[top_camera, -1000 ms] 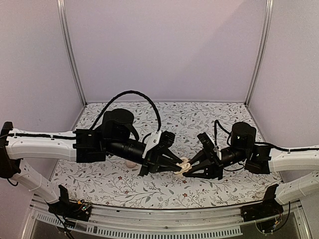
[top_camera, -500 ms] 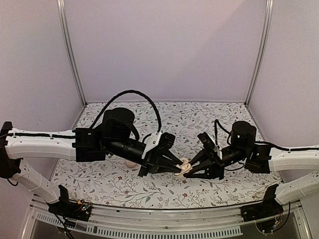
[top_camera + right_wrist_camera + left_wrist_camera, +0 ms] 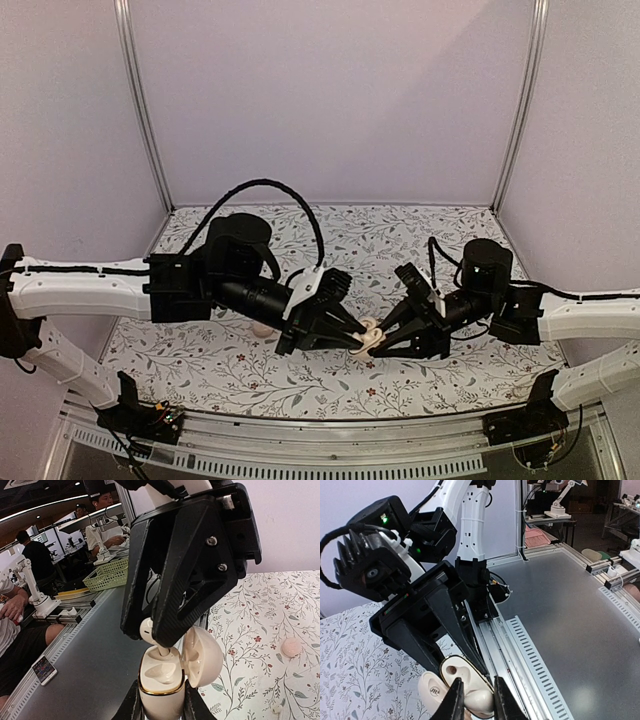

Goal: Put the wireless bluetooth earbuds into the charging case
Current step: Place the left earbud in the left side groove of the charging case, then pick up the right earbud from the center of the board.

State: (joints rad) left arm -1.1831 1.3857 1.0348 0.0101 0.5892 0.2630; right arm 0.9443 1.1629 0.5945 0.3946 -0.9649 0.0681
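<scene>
Case: held in the air above the surface (image 3: pixel 260 615), on its side in my right pincer (image 3: pixel 161 701); the case (image 3: pixel 160 684) shows a gold rim and an open mouth.
Lid: swung open on its hinge; the lid (image 3: pixel 202 655) stands off the side of the case away from the sockets' approach path.
Right pincer state: narrow, clamped on the lower body of the case.
Left pincer state: narrow, closed on one earbud; my left pincer (image 3: pixel 477 700) points straight at the case mouth.
Earbud position: the earbud (image 3: pixel 146 630) sits directly in front of the case mouth, bulb toward my left pincer, stem entering the case at the rim.
Key relation: the earbud's long axis lines up with the case's long axis, so the seating move runs along that one line, toward the case floor.
Free socket: one moulded hollow beside the stem is unfilled.
Second earbud: a small whitish piece with a stem, probably the second earbud (image 3: pixel 291 647), lies on the surface well apart from the case, on the lid side.
Nearer arm: in the overhead view the pink disc near that piece lies below my left forearm, so the left arm is nearer.
Judged step: seating the first earbud; not fully home.
Risk: a tilt off the case axis could jam the stem against the rim.
</scene>
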